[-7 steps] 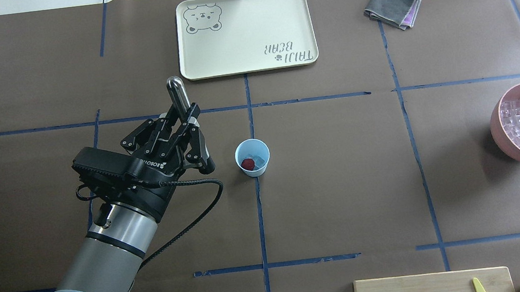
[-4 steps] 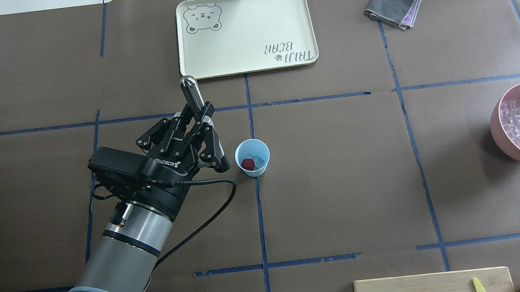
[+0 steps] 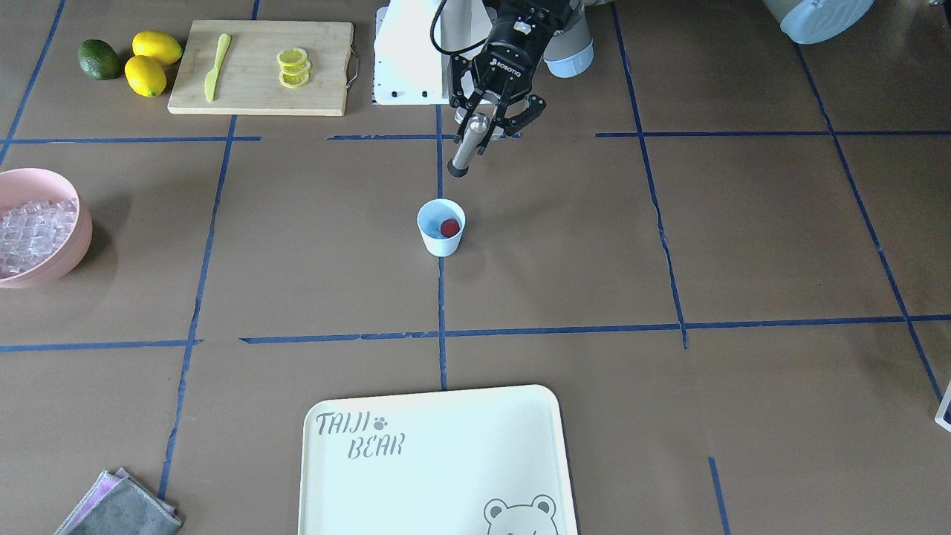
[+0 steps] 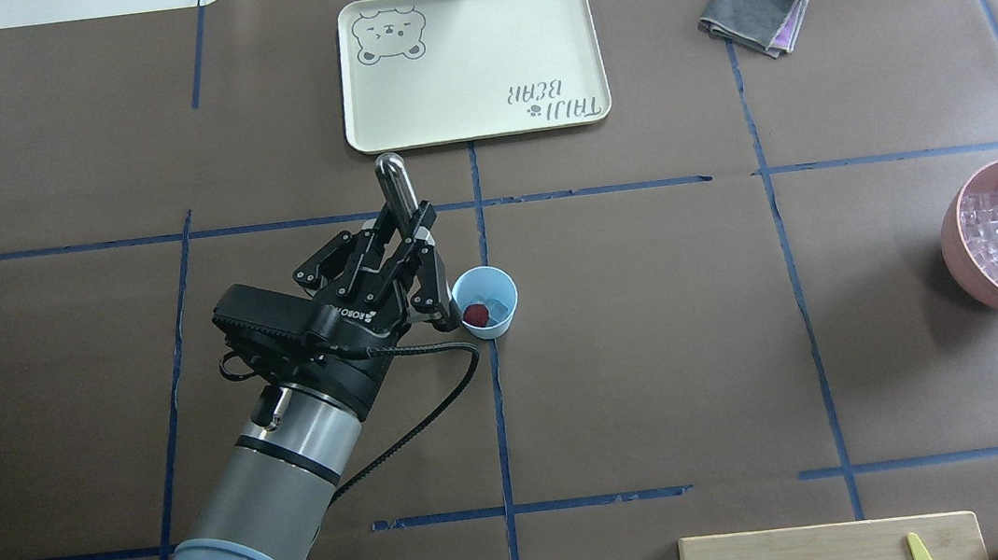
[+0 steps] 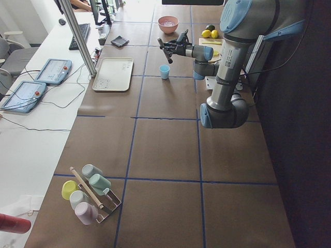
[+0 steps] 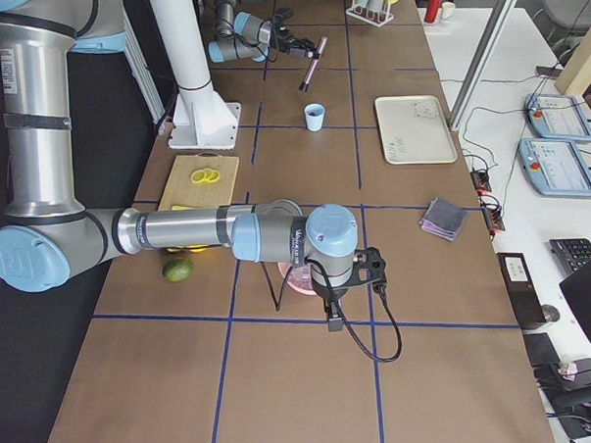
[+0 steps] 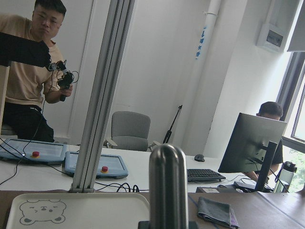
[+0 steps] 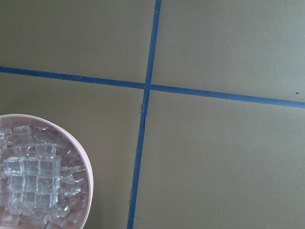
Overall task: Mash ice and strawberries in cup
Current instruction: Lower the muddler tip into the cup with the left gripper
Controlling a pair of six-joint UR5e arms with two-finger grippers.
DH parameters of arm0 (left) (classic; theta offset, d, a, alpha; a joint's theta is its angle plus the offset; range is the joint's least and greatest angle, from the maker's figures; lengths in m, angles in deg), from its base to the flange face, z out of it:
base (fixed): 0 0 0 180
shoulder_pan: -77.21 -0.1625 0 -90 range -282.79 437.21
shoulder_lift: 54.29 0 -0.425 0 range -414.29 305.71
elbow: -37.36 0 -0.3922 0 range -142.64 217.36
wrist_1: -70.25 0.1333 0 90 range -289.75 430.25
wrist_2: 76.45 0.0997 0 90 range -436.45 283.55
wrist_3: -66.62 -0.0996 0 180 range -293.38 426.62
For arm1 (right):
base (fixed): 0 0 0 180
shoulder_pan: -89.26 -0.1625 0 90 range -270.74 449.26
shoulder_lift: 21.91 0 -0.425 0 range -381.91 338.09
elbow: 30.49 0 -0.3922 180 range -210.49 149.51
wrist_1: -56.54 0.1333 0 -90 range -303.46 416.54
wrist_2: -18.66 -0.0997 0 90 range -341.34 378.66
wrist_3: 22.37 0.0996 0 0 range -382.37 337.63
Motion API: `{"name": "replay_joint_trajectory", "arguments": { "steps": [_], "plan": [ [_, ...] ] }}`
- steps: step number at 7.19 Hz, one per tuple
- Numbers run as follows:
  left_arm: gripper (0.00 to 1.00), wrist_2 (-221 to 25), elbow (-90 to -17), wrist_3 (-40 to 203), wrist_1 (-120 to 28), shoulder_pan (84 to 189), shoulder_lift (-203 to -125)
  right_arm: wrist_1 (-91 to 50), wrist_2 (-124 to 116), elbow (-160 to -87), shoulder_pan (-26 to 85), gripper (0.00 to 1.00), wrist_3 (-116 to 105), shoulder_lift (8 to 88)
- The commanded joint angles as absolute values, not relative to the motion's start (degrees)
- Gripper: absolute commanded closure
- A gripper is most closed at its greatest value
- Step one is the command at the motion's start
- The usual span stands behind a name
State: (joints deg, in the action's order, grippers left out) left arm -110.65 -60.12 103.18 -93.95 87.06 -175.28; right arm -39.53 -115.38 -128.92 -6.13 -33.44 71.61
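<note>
The left gripper (image 4: 411, 224), closed round a metal rod (image 4: 394, 179), is hanging just beside the cup (image 4: 485, 301) on the robot's left, blocking that side. Bare desk (image 4: 657, 346) is lying open on the cup's right and near sides; the tray (image 4: 474, 57) is standing well beyond it.

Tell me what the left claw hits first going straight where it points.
Probably nothing on the table: the metal pestle the left claw holds would pass above the bear tray; the cup sits aside.

Small light-blue cup (image 4: 495, 328), upright, red strawberry (image 4: 475, 314) and clear ice (image 4: 494, 305) inside
</note>
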Motion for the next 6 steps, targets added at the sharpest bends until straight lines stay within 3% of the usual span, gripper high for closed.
{"name": "replay_joint_trajectory", "arguments": {
  "steps": [1, 6],
  "plan": [
    [1.00, -110.73, -56.70, 103.18, -95.86, 87.14, -177.50, -39.52, -115.38, -129.01, -6.18, 0.01, -33.35, 71.60],
    [1.00, -111.78, -51.94, 103.18, -98.42, 87.58, -179.09, -39.52, -115.46, -129.01, -6.18, 0.01, -33.44, 71.69]
  ]
}}
